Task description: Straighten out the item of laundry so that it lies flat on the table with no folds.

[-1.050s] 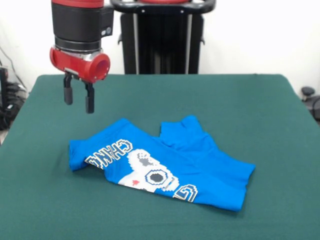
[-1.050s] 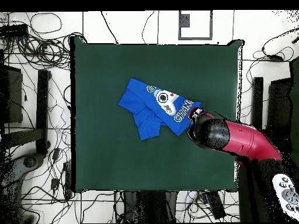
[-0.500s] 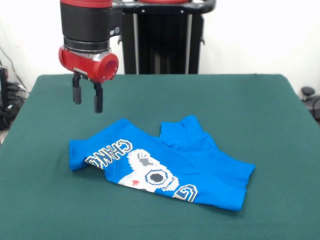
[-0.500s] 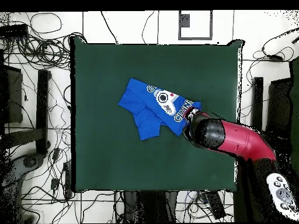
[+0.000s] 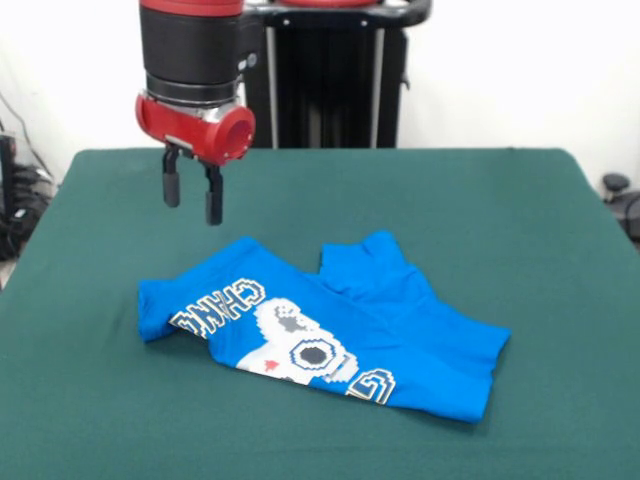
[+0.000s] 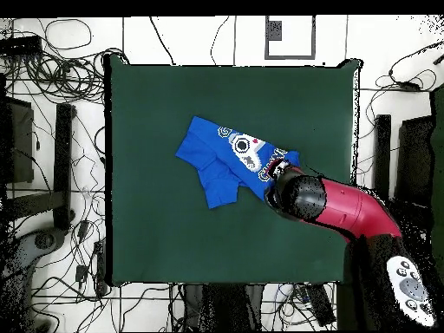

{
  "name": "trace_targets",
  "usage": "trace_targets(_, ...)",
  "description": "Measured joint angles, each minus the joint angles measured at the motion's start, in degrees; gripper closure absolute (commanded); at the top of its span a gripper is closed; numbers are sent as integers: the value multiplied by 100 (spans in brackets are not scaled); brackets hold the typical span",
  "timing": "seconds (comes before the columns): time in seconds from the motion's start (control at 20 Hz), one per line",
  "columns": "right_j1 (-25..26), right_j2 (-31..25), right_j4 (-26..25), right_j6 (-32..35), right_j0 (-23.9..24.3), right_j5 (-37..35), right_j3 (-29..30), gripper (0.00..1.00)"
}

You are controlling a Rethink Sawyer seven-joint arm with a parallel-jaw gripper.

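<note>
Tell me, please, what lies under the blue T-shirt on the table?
Around the T-shirt only the green table shows, so it rests on the cloth. It is folded over itself; whatever the layers cover is hidden. The gripper hangs above, apart from it.

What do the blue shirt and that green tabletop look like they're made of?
The blue T-shirt looks like soft knit cloth, probably cotton: it lies limp and folded, and the printed graphic bends with it. The table seems covered in matte dark green cloth, perhaps felt: flat, with no shine or visible weave.
</note>
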State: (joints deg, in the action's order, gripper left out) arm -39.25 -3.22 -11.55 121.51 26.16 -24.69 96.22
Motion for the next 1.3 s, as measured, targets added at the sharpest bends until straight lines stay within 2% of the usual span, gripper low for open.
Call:
trace_targets(0.65, 21, 163, 327, 0, -334, -1, 31, 0)
trace_targets(1.3, 202, 289, 536, 0, -397, 0, 29, 0)
